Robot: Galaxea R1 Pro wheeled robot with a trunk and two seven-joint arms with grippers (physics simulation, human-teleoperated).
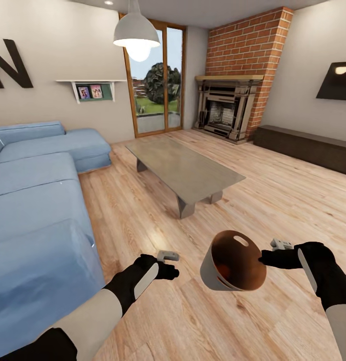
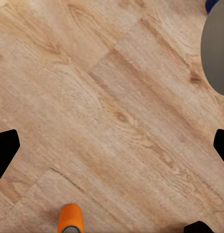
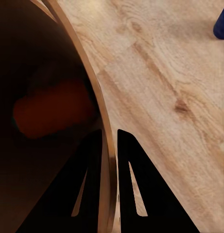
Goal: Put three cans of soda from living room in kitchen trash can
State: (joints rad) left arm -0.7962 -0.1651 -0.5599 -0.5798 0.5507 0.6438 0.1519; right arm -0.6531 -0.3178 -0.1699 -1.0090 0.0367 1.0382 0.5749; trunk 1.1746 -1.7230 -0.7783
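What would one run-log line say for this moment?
place: living room | right tool: shut on trash can rim | inside: orange can | left tool: open, empty | floor: soda can

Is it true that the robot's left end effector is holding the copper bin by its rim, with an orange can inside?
No, the right end effector pinches the bin's rim, as the right wrist view shows. An orange can does lie inside.
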